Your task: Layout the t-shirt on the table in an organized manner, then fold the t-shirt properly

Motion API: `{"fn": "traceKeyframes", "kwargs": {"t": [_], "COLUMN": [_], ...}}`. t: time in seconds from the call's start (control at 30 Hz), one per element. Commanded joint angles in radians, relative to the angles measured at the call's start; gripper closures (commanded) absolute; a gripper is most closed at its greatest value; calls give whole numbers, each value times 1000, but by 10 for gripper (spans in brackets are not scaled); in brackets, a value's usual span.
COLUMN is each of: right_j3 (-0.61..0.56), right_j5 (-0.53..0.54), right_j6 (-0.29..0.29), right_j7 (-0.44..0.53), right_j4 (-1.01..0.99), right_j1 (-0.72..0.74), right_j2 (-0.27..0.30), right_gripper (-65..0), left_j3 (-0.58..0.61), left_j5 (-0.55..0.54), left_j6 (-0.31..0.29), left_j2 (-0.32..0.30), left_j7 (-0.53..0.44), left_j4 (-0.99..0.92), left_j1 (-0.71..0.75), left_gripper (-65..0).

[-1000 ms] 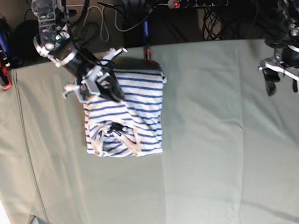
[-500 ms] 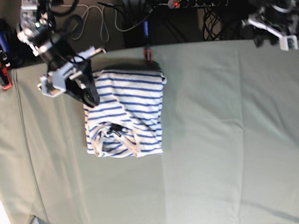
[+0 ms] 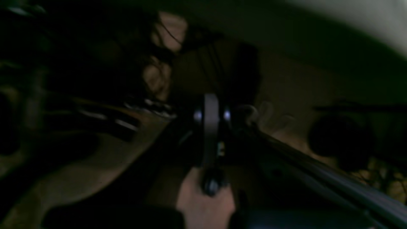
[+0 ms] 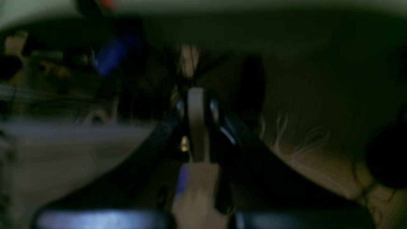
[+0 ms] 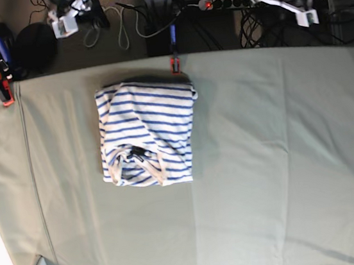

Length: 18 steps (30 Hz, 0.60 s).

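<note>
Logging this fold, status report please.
Left gripper and right gripper shut, empty, off the table. T-shirt folded, lying flat. Nothing obstructing.

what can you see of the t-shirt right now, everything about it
The t-shirt is soft white fabric with thin blue horizontal stripes, folded into a compact, roughly rectangular bundle. Its white-trimmed collar with a small dark label faces up near the lower left of the bundle. The edges are slightly uneven, with a corner poking out at the upper right. It lies flat on the pale grey-green cloth of the table, near the far edge, close to a red clamp. Nothing else touches it; neither tool is on it.
</note>
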Motion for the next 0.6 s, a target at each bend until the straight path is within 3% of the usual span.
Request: {"fn": "traceKeyframes", "kwargs": {"t": [0.0, 0.13, 0.23, 0.43, 0.5, 0.57], "right_j3": [-21, -72, -64, -93, -124, -146], "right_j5": [15, 15, 15, 15, 15, 15], "right_j6": [6, 6, -10, -331, -441, -592], "right_j7": [36, 70, 151, 275, 283, 288], "right_j4": [-57, -374, -581, -977, -1085, -1154], "right_j1": [27, 178, 267, 449, 504, 543], "right_j2": [16, 51, 56, 66, 70, 70], "right_gripper": [0, 0, 0, 0, 0, 0], "left_j3": [19, 114, 179, 443, 530, 581], "left_j5": [2, 62, 86, 88, 83, 79], "left_j6": [1, 1, 1, 12, 12, 15], "left_j2": [-18, -80, -123, -159, -150, -121], "left_j7": [-12, -17, -110, -514, -511, -452], "left_j4": [-43, -362, -669, -1273, -1323, -1323], "left_j1": [-13, -142, -268, -512, -559, -563], "left_gripper": [0, 0, 0, 0, 0, 0]}}
